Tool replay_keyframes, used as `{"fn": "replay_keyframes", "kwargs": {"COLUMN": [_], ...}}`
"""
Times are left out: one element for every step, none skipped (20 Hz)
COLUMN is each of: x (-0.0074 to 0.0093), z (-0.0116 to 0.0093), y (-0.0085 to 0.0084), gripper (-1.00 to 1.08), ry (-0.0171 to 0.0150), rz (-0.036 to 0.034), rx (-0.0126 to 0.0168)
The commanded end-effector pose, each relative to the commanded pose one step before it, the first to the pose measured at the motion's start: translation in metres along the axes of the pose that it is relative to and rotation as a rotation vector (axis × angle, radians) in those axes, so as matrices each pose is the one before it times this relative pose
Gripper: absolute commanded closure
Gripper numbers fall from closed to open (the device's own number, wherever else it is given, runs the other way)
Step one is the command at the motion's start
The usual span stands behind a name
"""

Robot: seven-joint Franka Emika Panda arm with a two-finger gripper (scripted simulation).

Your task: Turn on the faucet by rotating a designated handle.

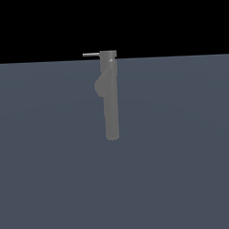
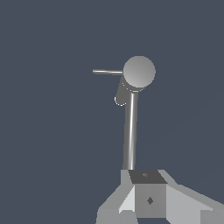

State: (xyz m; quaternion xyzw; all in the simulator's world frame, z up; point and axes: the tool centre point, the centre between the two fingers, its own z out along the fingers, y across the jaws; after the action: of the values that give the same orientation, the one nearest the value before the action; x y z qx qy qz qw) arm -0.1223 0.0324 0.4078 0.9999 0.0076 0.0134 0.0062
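In the exterior view I see the faucet (image 1: 110,100) standing as a long matte grey tube near the middle of the dark blue-grey floor (image 1: 48,176). Its rounded bulge is on the exterior view's left side of the tube, and the short cap sits at the upper end, right at the line where the floor meets the black background. The handle (image 1: 90,54) is a thin light rod that goes out from the cap toward the exterior view's left, and it lies level. I do not find the arm in this view.

In the wrist view I look along the faucet (image 2: 130,131) toward the round cap, which faces the camera. The handle (image 2: 107,71) projects sideways from the cap (much thinner than the tube). The grey blocky body of the gripper (image 2: 148,199) fills the edge of the picture close to the faucet's far end. Its fingertips are outside the picture, so I cannot tell if the fingers are spread or pressed together.
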Motion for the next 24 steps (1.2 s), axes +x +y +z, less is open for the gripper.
{"fn": "replay_keyframes", "kwargs": {"x": [0.01817, 0.00705, 0.00703, 0.00701, 0.00699, 0.00696, 0.00697, 0.00694, 0.00696, 0.00688, 0.00660, 0.00625, 0.00587, 0.00552, 0.00520, 0.00480, 0.00446, 0.00410, 0.00377, 0.00341, 0.00304, 0.00271, 0.00232, 0.00199], "z": [0.01441, 0.00549, 0.00545, 0.00542, 0.00538, 0.00532, 0.00531, 0.00525, 0.00524, 0.00513, 0.00489, 0.00460, 0.00428, 0.00399, 0.00374, 0.00340, 0.00313, 0.00284, 0.00259, 0.00231, 0.00202, 0.00179, 0.00149, 0.00128], "y": [-0.00367, -0.00139, -0.00137, -0.00136, -0.00134, -0.00137, -0.00131, -0.00134, -0.00128, -0.00134, -0.00122, -0.00113, -0.00110, -0.00102, -0.00088, -0.00091, -0.00081, -0.00076, -0.00062, -0.00059, -0.00057, -0.00044, -0.00046, -0.00033], "gripper": [1.08, 1.08, 1.08, 1.08, 1.08, 1.08, 1.08, 1.08, 1.08, 1.08, 1.08, 1.08, 1.08, 1.08, 1.08, 1.08, 1.08, 1.08, 1.08, 1.08, 1.08, 1.08, 1.08, 1.08], "ry": [-0.00261, -0.00133, -0.00133, -0.00133, -0.00133, -0.00128, -0.00133, -0.00128, -0.00133, -0.00123, -0.00124, -0.00118, -0.00107, -0.00101, -0.00101, -0.00084, -0.00080, -0.00072, -0.00072, -0.00063, -0.00051, -0.00051, -0.00036, -0.00037], "rz": [0.00561, 0.00210, 0.00210, 0.00211, 0.00211, 0.00204, 0.00212, 0.00205, 0.00213, 0.00198, 0.00198, 0.00190, 0.00172, 0.00163, 0.00163, 0.00135, 0.00129, 0.00116, 0.00116, 0.00100, 0.00082, 0.00082, 0.00058, 0.00058], "rx": [0.00210, 0.00070, 0.00069, 0.00068, 0.00066, 0.00063, 0.00063, 0.00059, 0.00060, 0.00053, 0.00051, 0.00047, 0.00041, 0.00037, 0.00036, 0.00028, 0.00026, 0.00022, 0.00022, 0.00018, 0.00014, 0.00014, 0.00009, 0.00009]}}
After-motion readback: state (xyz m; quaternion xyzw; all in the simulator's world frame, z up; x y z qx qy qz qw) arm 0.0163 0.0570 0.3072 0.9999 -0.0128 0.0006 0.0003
